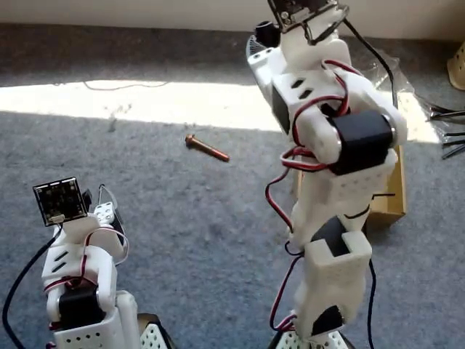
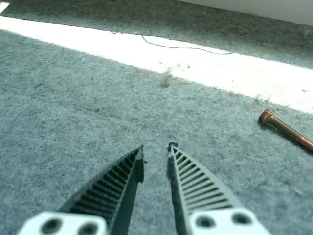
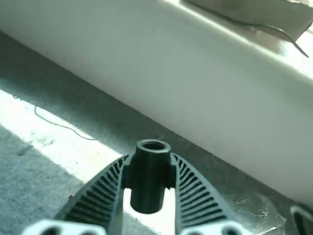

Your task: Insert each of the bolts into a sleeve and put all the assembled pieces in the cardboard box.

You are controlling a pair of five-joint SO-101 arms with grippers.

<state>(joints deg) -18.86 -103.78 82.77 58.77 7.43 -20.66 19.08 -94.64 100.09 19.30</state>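
While the right fingers [image 3: 195,196] were clamped on a black sleeve [image 3: 149,176], its open end up, the left fingers [image 2: 195,181] stood slightly apart and empty over the grey carpet [image 2: 73,122]. The copper bolt [image 2: 286,129] lay ahead of them, untouched. Insertion seemed the step in hand: next, the left fingers should probably grasp the bolt and align it with the sleeve.

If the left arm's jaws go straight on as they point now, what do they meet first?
Probably just bare carpet; the bolt lies off to the side of that line, though depth is unclear.
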